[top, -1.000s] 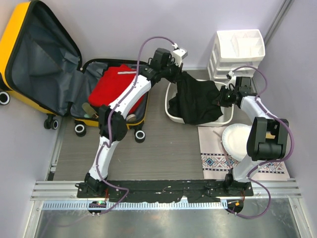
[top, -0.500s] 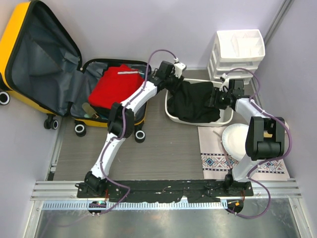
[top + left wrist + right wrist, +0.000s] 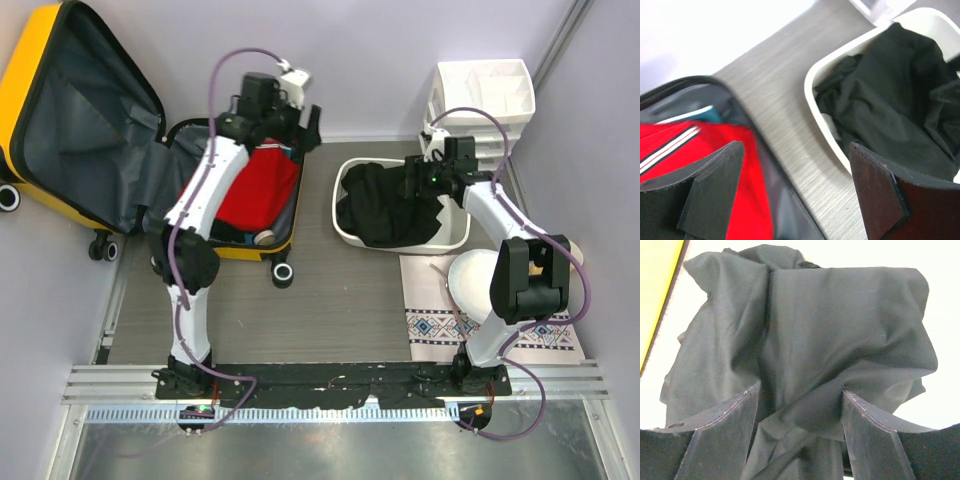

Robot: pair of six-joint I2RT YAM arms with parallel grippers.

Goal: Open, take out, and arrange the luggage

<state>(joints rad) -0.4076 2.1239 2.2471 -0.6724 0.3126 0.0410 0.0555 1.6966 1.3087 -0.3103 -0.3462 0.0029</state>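
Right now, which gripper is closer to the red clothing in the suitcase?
Left. The left gripper hovers over the red clothing's far end; the right gripper is off at the white basin, over the black cloth.

Top external: high and behind, looking down over the whole surface (image 3: 330,290). Left wrist: close, facing across the luggage (image 3: 680,92) edge to the white basin (image 3: 812,87). Right wrist (nearest): filled by black cloth (image 3: 815,330), which all three views share.

Pale lavender walls (image 3: 400,60) close in the back and sides under even light. The table (image 3: 340,290) is grey wood-grain, with a patterned mat (image 3: 440,325) on its right, a white drawer organizer (image 3: 485,100) in the far right corner and a metal rail (image 3: 110,383) along its near edge.
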